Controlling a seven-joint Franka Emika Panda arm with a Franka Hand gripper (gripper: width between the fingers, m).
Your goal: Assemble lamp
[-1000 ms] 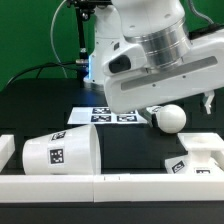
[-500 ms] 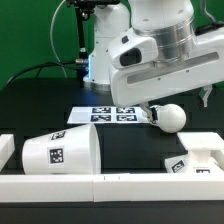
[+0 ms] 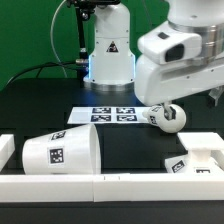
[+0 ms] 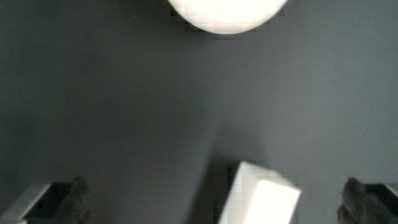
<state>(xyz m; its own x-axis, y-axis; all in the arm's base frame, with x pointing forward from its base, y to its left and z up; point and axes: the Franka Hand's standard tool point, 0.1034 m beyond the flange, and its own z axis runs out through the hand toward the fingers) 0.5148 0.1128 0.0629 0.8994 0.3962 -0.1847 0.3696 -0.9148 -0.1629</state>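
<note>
The large tapered shade [image 3: 60,150] lies on its side at the front of the exterior view's left. The round-headed bulb [image 3: 171,117] lies on the black table beside the marker board [image 3: 105,113]. The wedge-like base [image 3: 200,156] sits at the front right. My gripper [image 3: 202,97] hangs above the table to the right of the bulb, holding nothing. In the wrist view the gripper [image 4: 210,205] is open, its fingertips [image 4: 45,200] far apart. The bulb [image 4: 228,12] lies ahead of it and the end of a white wall bar lies below and between the jaws.
A low white wall [image 3: 100,186] runs along the front edge of the table. The robot's pedestal [image 3: 108,50] stands at the back, with cables [image 3: 50,68] trailing to the exterior view's left.
My arm has swung to the exterior view's right and a little up, uncovering the marker board and the pedestal. The bulb, shade and base have not moved.
</note>
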